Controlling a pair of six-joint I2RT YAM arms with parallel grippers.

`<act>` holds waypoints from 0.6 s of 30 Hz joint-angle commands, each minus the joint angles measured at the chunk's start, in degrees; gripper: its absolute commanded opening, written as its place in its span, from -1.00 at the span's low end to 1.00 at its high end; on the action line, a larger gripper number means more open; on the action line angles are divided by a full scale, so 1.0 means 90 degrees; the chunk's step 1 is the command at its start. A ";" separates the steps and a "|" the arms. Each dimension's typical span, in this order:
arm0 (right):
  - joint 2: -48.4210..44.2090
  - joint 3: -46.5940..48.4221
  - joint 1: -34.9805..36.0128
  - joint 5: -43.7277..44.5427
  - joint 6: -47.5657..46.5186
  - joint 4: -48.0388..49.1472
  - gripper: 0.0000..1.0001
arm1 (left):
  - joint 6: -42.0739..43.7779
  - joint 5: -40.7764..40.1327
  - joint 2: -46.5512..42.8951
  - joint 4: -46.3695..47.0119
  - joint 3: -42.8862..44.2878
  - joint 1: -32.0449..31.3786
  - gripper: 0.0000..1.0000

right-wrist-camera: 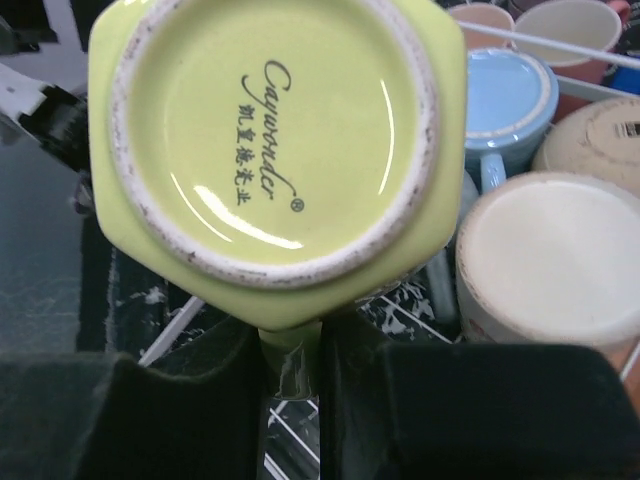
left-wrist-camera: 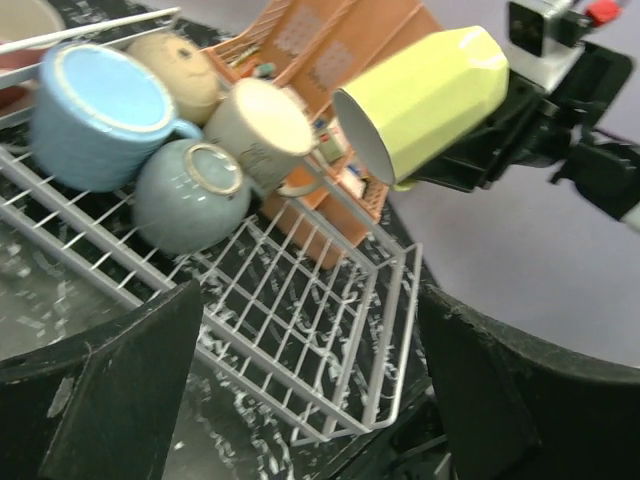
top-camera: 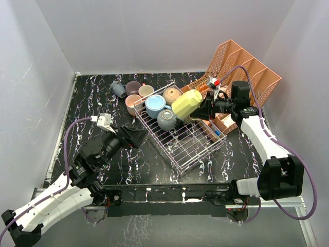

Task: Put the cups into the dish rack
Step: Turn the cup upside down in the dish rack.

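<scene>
Marbled table: right end effector holds yellow cup above dish rack

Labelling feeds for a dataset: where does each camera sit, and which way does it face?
Top external: above and behind the arms, looking down on the dish rack; left arm and right arm show.
Left wrist: on the left arm, facing across the rack toward the yellow cup; its open fingers frame the bottom.
Right wrist: on the right arm, facing the yellow cup's base; its fingers clamp the handle.
Shared by all: yellow cup, light blue cup.
</scene>
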 commanded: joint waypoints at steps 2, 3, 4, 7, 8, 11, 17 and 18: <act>-0.0415 0.0413 0.0001 0.0900 -0.2994 -0.2084 -0.85 | 0.0568 -0.0795 -0.0377 -0.1313 0.0285 -0.0006 0.80; -0.0437 0.0369 0.0000 0.1042 -0.3214 -0.2205 -0.85 | 0.0578 -0.0878 -0.0414 -0.1394 0.0284 -0.0012 0.83; -0.0451 0.0323 0.0002 0.1149 -0.3360 -0.2283 -0.85 | 0.0595 -0.0943 -0.0453 -0.1454 0.0295 -0.0011 0.84; -0.0496 0.0208 0.0008 0.1447 -0.3878 -0.2581 -0.85 | 0.0622 -0.1062 -0.0513 -0.1580 0.0294 -0.0009 0.84; -0.0506 0.0172 0.0003 0.1556 -0.4002 -0.2656 -0.85 | 0.0626 -0.1073 -0.0521 -0.1609 0.0295 -0.0010 0.84; -0.0531 0.0052 0.0009 0.1877 -0.4280 -0.2735 -0.85 | 0.0638 -0.1129 -0.0529 -0.1661 0.0294 -0.0014 0.84; -0.0519 -0.0153 0.0009 0.2342 -0.4481 -0.2759 -0.84 | 0.0657 -0.1210 -0.0538 -0.1714 0.0305 -0.0014 0.84; -0.0526 -0.0179 0.0018 0.2371 -0.4495 -0.2764 -0.85 | 0.0663 -0.1218 -0.0542 -0.1723 0.0305 -0.0011 0.84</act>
